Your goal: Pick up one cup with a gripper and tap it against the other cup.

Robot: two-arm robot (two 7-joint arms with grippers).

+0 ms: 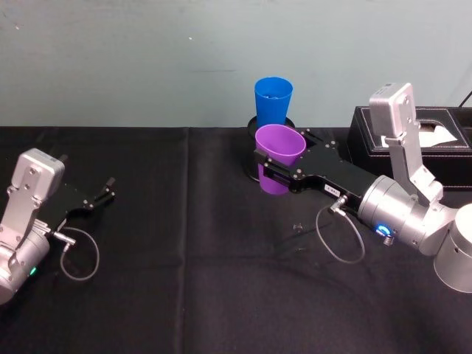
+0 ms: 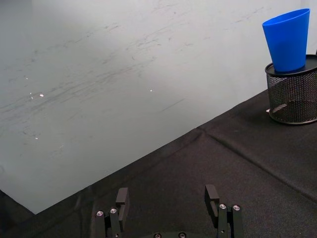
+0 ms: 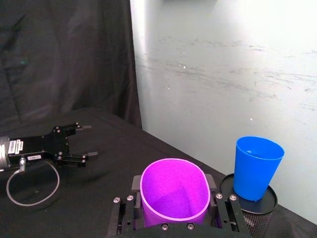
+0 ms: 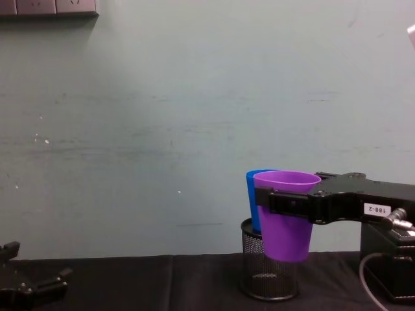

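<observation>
My right gripper (image 1: 271,173) is shut on the purple cup (image 1: 279,155) and holds it upright, lifted off the table. The blue cup (image 1: 273,99) stands just behind it on top of a black mesh holder (image 4: 266,282). In the chest view the purple cup (image 4: 285,220) overlaps the blue cup (image 4: 254,201); I cannot tell whether they touch. The right wrist view shows the purple cup (image 3: 173,191) between the fingers, with the blue cup (image 3: 256,167) close beside it. My left gripper (image 1: 103,193) is held open above the table at the far left.
A black box (image 1: 369,133) holding white tissue sits at the back right, behind my right arm. Black cloth (image 1: 221,280) covers the table, and a pale wall (image 1: 147,59) rises right behind the cups. Cables loop beside both wrists.
</observation>
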